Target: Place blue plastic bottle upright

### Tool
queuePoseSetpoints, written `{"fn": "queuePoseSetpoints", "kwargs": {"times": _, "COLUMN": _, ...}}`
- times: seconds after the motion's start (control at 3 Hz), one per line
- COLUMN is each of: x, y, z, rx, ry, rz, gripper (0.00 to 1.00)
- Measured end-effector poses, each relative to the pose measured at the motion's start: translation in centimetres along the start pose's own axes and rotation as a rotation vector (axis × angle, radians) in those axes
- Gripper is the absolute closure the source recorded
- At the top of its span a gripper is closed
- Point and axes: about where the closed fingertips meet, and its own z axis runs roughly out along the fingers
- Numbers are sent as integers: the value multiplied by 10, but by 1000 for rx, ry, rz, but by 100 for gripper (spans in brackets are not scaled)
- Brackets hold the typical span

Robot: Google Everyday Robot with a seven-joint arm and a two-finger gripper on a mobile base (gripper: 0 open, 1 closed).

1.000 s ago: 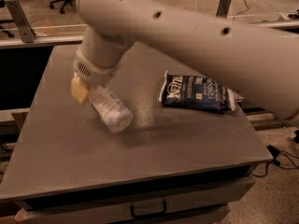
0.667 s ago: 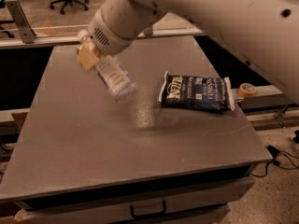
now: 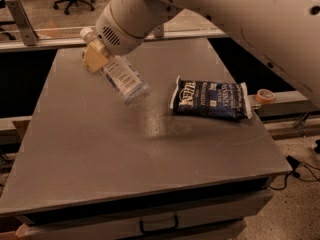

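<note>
The blue plastic bottle (image 3: 123, 78) is a clear bluish bottle with a white-and-blue label. It hangs tilted above the grey table (image 3: 90, 149), neck end up and to the left, base down and to the right. My gripper (image 3: 96, 55) is shut on the bottle near its neck, with one tan finger pad (image 3: 95, 57) showing across it. The white arm reaches in from the upper right and hides the wrist. A white round end shows just above the pad at the far left; it is the cap.
A dark blue flat snack bag (image 3: 210, 99) lies on the table to the right of the bottle. A roll of tape (image 3: 265, 95) sits on the ledge past the right edge. A rail (image 3: 40, 43) runs behind the table. A drawer handle (image 3: 159, 225) is below the front edge.
The gripper has carried the bottle up. The bottle stays tilted in the grip. The snack bag has not moved.
</note>
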Motion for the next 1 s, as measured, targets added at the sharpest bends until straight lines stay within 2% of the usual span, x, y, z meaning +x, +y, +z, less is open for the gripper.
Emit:
{"fn": "queuePoseSetpoints", "kwargs": {"times": 0.33, "x": -3, "y": -8, "z": -3, "rx": -42, "ry": -34, "rz": -25, "gripper": 100}}
{"fn": "queuePoseSetpoints", "kwargs": {"times": 0.67, "x": -10, "y": -33, "z": -11, "rx": -177, "ry": -145, "rz": -63, "gripper": 100}}
{"fn": "queuePoseSetpoints", "kwargs": {"times": 1.0, "x": -30, "y": -48, "z": -28, "rx": -166, "ry": -217, "rz": -151, "gripper": 100}}
